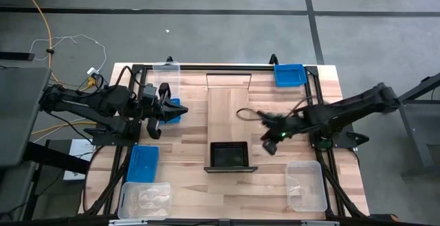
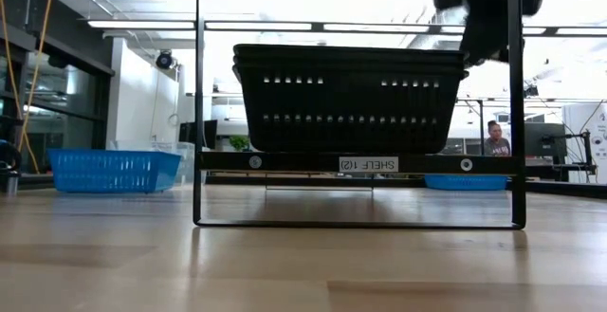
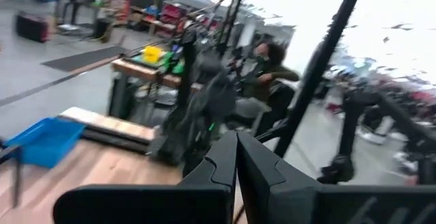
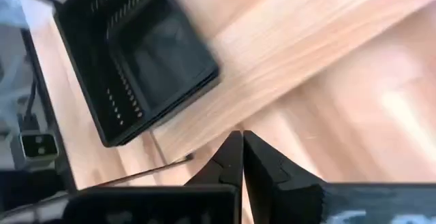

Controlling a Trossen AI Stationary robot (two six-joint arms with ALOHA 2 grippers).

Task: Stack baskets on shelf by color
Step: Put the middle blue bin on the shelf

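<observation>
- The shelf [image 1: 229, 102] is a long narrow light-wood board in a thin dark frame, its long axis running from the bench's far edge to the near middle.
- At the shelf's near end sit the black baskets [image 1: 229, 154], nested in a stack, mouths upward, long sides across the shelf; the low view shows two rims [image 2: 349, 56] one inside the other, above a label on the shelf rail.
- Blue baskets lie apart: one [image 1: 289, 74] at the far right corner, one [image 1: 142, 163] on the near left, another [image 1: 174, 109] just behind the left tool.
- Clear baskets stand at the far left [image 1: 166, 71], the near left corner [image 1: 146, 200] and the near right [image 1: 306, 183].
- The right tool [image 1: 269, 145] hangs over the bench [image 1: 275, 198] just right of the black stack, fingers pressed together, holding nothing.
- The left tool [image 1: 167, 108] hovers by the left edge, fingers pressed together and empty too.
- A person [image 2: 493, 138] sits well behind the bench.
</observation>
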